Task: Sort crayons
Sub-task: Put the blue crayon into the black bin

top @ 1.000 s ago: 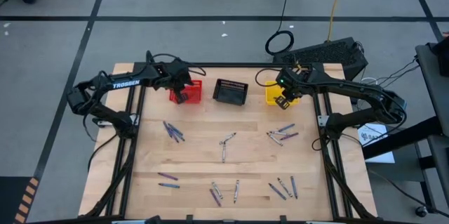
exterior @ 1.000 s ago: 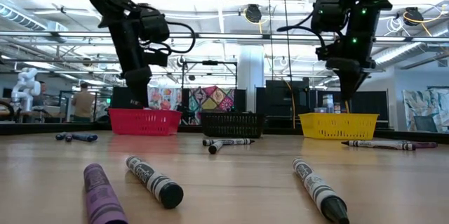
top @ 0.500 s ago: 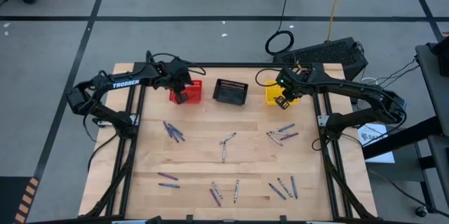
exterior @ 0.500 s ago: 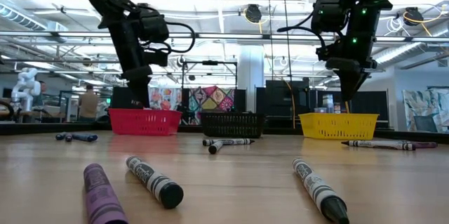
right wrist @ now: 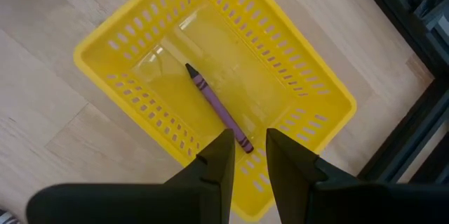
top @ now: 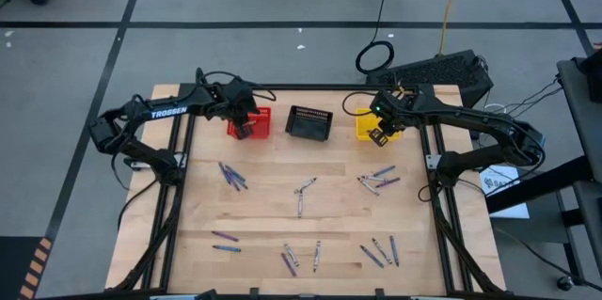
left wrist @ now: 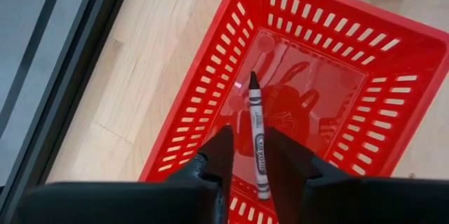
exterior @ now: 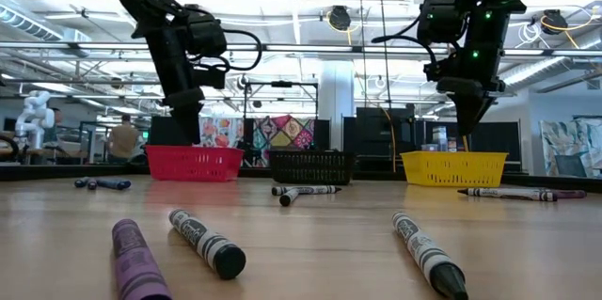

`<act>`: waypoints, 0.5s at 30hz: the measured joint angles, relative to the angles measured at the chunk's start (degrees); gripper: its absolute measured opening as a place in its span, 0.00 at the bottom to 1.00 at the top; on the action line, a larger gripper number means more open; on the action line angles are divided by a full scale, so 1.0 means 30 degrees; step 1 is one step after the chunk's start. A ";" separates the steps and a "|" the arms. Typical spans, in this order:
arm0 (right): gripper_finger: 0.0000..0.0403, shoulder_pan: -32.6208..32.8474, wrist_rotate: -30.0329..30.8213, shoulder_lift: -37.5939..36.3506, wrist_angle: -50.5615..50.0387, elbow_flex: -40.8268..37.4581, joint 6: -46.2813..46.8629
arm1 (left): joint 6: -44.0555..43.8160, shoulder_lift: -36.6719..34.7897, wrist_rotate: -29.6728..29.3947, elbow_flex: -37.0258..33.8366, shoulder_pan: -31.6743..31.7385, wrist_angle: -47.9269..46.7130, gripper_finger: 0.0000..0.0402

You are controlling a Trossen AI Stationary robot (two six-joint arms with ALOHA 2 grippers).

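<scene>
My left gripper (left wrist: 250, 155) hovers open over the red mesh basket (left wrist: 393, 76), at the table's far left (top: 246, 123). A grey crayon (left wrist: 257, 136) lies on that basket's floor. My right gripper (right wrist: 247, 155) hovers open over the yellow mesh basket (right wrist: 126, 41), at the far right (top: 381, 131). A purple crayon (right wrist: 219, 109) lies on the yellow basket's floor. Neither gripper touches a crayon or a basket. More crayons lie loose on the table in small groups (top: 232, 176) (top: 303, 192) (top: 378, 181).
A black mesh basket (top: 309, 123) stands between the red and yellow ones at the far edge. Further crayon groups lie near the front edge (top: 224, 241) (top: 301, 258) (top: 381, 251). In the low view several crayons (exterior: 207, 244) (exterior: 428, 253) lie close to the camera.
</scene>
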 joint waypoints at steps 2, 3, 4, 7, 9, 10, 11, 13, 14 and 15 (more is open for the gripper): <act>0.18 0.0000 -0.0002 0.0000 0.0011 0.0000 -0.0012 | 0.0000 0.0000 -0.0006 0.0000 0.0000 0.0007 0.20; 0.18 0.0000 -0.0003 0.0000 0.0036 0.0000 -0.0057 | -0.0005 0.0000 -0.0006 0.0000 -0.0012 0.0005 0.20; 0.18 0.0000 -0.0009 0.0000 0.0082 0.0000 -0.0109 | 0.0000 0.0000 -0.0010 0.0000 -0.0015 0.0005 0.20; 0.18 0.0000 -0.0016 0.0000 0.0096 0.0000 -0.0533 | -0.0007 0.0000 -0.0013 0.0246 -0.0015 -0.0185 0.20; 0.18 0.0000 -0.0016 0.0000 0.0092 0.0000 -0.0534 | -0.0007 0.0000 -0.0013 0.0647 -0.0027 -0.0282 0.20; 0.18 0.0000 -0.0016 0.0000 0.0079 0.0000 -0.0453 | -0.0007 0.0000 -0.0013 0.0896 -0.0067 -0.0442 0.20; 0.18 0.0007 -0.0057 0.0000 0.0008 0.0000 -0.0266 | -0.0007 0.0000 -0.0020 0.1115 -0.0124 -0.0620 0.20; 0.18 0.0007 -0.0866 0.0000 -0.0409 0.0007 0.0179 | -0.0007 0.0000 -0.0025 0.1632 -0.0256 -0.0866 0.20; 0.18 0.0027 -0.1287 0.0000 -0.0707 0.0000 0.0394 | -0.0007 0.0000 -0.0023 0.1923 -0.0347 -0.0977 0.20; 0.18 0.0094 -0.1753 0.0000 -0.1055 0.0001 0.0678 | -0.0007 -0.0006 -0.0024 0.2179 -0.0445 -0.1074 0.20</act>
